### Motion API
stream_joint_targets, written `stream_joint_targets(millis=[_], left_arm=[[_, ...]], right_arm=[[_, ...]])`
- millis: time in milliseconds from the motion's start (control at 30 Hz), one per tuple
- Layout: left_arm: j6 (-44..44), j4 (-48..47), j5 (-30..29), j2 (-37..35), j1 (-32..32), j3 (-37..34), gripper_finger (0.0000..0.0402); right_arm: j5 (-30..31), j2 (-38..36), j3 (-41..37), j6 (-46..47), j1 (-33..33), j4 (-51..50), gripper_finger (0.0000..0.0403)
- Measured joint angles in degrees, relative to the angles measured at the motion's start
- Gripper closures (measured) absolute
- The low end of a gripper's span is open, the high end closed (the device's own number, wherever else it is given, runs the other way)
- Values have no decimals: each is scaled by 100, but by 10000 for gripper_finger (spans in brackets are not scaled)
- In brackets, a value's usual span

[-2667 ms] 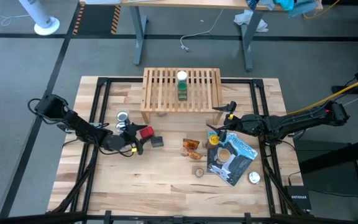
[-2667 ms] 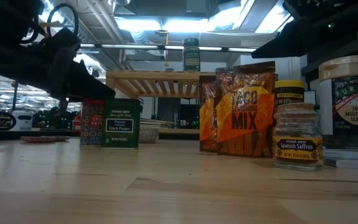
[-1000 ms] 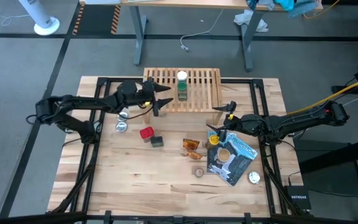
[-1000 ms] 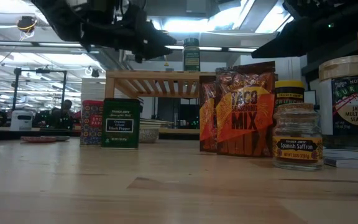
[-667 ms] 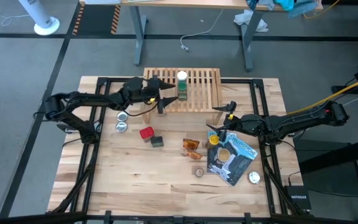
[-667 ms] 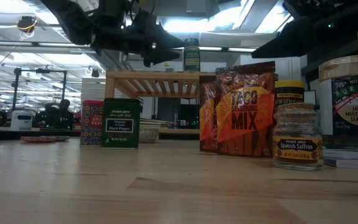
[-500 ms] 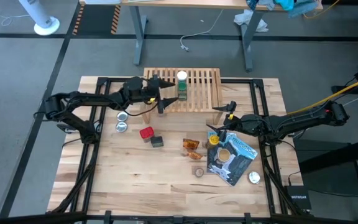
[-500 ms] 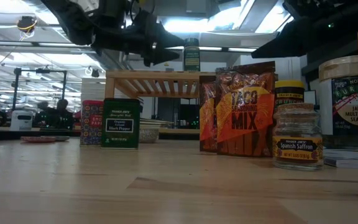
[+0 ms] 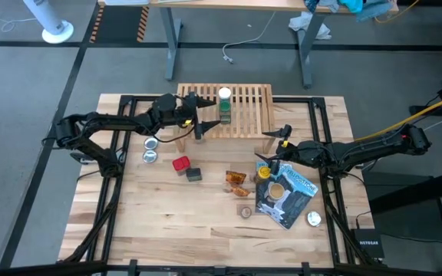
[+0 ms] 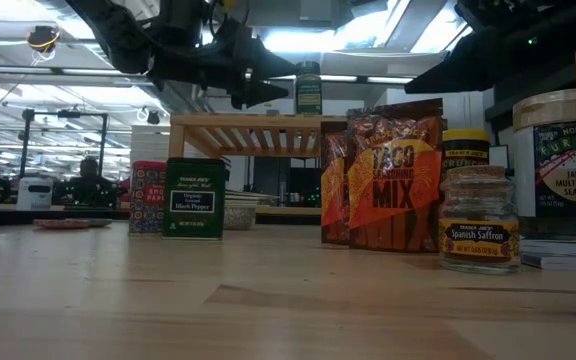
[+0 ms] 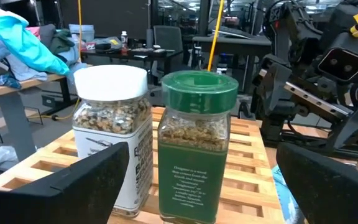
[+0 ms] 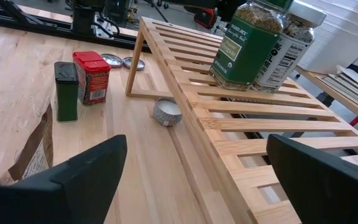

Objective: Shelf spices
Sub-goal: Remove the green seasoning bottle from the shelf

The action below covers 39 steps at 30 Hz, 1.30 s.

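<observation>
Left end effector (image 9: 203,119) gapes wide, empty, over the shelf (image 9: 245,115), facing green-capped (image 11: 194,149) and white-capped jars (image 11: 112,137). Below: "Black Pepper" tin (image 10: 194,198), "Taco Mix" packets (image 10: 393,185), "Spanish Saffron" jar (image 10: 479,220). Right end effector (image 9: 271,147) wide.

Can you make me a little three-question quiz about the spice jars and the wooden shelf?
1. True or false: two jars stand on the shelf.
2. Which cap sits beside the white-capped jar? A) green B) yellow C) red
3. What stands right next to the red tin on the table?

Key: 1. True. 2. A, the green-capped jar. 3. The dark square tin.
</observation>
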Motion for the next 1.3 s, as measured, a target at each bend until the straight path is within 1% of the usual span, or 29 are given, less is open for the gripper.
stream_joint_targets(millis=[167, 333, 633, 833, 900, 1033, 1233, 1300], left_arm=[[-112, -1, 0, 2, -54, 0, 2], [-87, 38, 0, 184, -133, 25, 2], [-106, 22, 106, 696, -140, 591, 2], [-128, -5, 141, 921, -204, 753, 2], [-152, -9, 13, 951, -253, 761, 2], [-239, -7, -459, 970, -357, 761, 2], [-54, -6, -525, 970, -376, 761, 2], [-56, 0, -525, 970, -378, 761, 9]], right_arm=[[0, -1, 0, -2, -1, -2, 10], [0, -1, 0, -2, -2, -2, 10], [0, -2, 0, 0, -2, -3, 10], [0, 0, 0, 0, 0, -17, 10], [0, 0, 0, -1, -1, -17, 10], [0, 0, 0, -2, -2, -35, 10], [0, 0, 0, 0, -2, -64, 10], [0, 0, 0, -1, -1, -68, 10]])
